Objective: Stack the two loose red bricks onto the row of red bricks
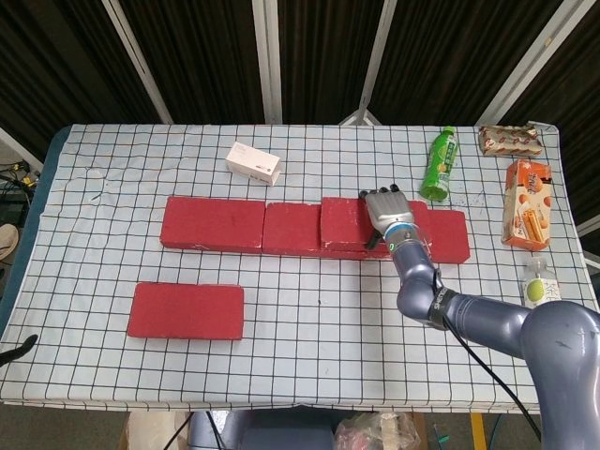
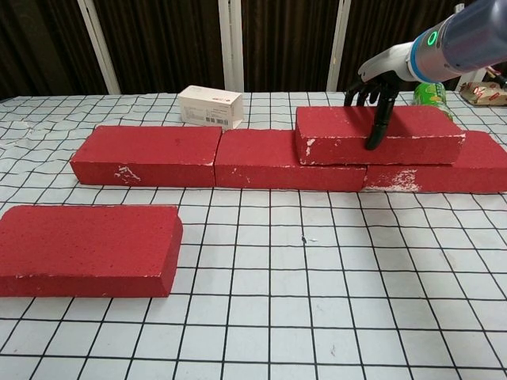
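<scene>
The right hand [image 2: 374, 85] holds the stacked red rectangular brick [image 2: 379, 134] between thumb and fingers. That brick lies atop the row of red bricks [image 2: 214, 156]. The other loose red brick [image 2: 87, 250] sits apart, nearer the front table edge.

Pretty even bright overhead light in both views, barely any shadows, no real glare. Background curtains go really dark. Everything's sharp; chest view looks slightly stretched toward the edges.

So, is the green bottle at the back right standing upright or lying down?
Lying down. In the head view the green bottle shows its full length flat on the table, cap pointing to the far edge.
</scene>
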You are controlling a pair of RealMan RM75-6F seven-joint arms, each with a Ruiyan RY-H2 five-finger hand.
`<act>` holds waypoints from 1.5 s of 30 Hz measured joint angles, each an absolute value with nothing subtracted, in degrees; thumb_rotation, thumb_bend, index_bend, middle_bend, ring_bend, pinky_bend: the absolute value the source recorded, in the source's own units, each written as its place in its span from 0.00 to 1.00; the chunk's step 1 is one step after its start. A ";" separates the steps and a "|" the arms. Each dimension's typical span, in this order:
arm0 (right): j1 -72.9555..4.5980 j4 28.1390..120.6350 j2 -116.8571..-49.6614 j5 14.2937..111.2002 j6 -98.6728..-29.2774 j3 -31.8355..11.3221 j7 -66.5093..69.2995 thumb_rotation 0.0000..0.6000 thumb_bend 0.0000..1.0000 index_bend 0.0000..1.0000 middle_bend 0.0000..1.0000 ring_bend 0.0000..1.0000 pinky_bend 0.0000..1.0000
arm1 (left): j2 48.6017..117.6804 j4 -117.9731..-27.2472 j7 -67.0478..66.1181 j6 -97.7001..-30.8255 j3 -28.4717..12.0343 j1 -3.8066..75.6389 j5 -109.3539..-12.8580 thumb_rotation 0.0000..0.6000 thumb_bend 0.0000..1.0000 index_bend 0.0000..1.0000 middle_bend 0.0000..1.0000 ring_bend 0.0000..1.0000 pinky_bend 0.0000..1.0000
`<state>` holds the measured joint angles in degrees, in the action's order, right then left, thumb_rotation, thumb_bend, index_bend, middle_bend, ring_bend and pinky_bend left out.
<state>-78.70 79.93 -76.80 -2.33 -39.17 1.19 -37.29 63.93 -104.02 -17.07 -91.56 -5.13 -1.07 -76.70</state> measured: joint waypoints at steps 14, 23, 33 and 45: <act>-79.34 80.79 -76.25 -4.44 -39.61 1.44 -38.96 1.00 0.15 0.06 0.00 0.00 0.00 | 64.01 -103.95 -17.12 -91.64 -5.19 -1.06 -76.59 1.00 0.00 0.08 0.00 0.01 0.15; -79.83 81.85 -75.66 -5.88 -39.98 1.49 -40.00 1.00 0.15 0.02 0.00 0.00 0.00 | 63.92 -103.95 -16.93 -91.78 -5.23 -1.15 -76.50 1.00 0.00 0.08 0.00 0.01 0.15; -79.95 86.56 -72.05 -4.80 -41.04 -0.49 -38.95 1.00 0.15 0.00 0.00 0.00 0.00 | 63.77 -103.96 -16.60 -91.70 -5.28 -1.14 -76.41 1.00 0.00 0.08 0.00 0.01 0.15; -71.54 99.42 -60.79 9.80 -46.23 -5.22 -27.92 1.00 0.15 0.00 0.00 0.00 0.00 | 63.25 -103.95 -15.75 -91.21 -5.23 -1.13 -76.16 1.00 0.00 0.08 0.00 0.01 0.17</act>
